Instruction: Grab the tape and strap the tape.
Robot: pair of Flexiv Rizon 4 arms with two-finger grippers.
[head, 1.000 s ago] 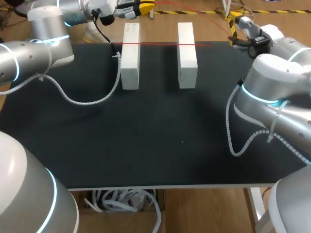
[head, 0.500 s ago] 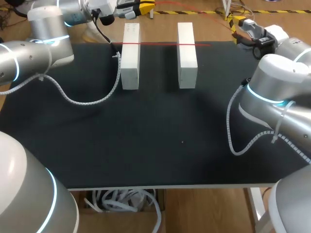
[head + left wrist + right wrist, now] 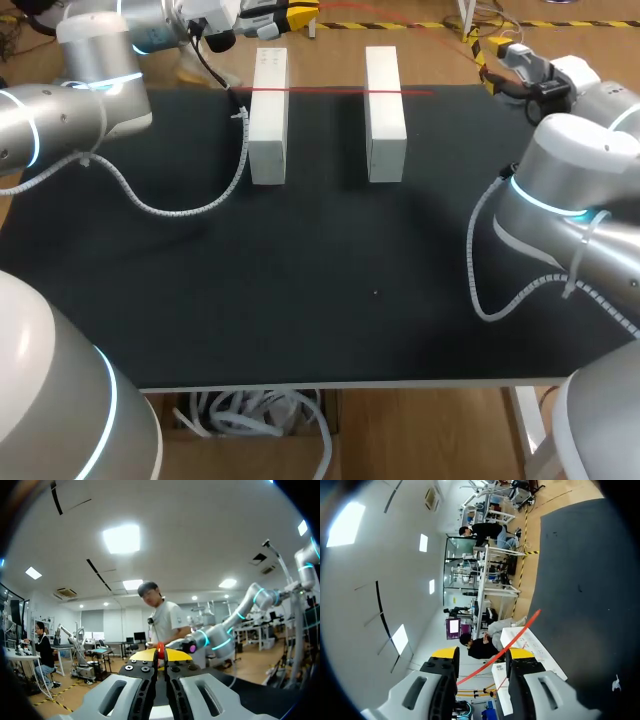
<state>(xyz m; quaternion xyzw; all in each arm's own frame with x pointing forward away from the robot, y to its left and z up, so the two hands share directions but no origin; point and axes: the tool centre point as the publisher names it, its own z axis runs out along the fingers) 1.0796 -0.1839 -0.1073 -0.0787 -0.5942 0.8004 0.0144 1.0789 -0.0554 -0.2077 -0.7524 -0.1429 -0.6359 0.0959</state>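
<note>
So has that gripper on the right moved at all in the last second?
Yes. In the head view the right gripper has slid to the right, farther from the right white block, which has stayed where it was.

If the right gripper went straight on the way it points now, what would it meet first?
Most likely the red tape: in the right wrist view it runs slantwise across the gap between the open fingers of the right gripper. Just beyond lies a white block; depth is hard to judge.

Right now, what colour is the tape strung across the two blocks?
Red. The tape shows best in the head view.
</note>
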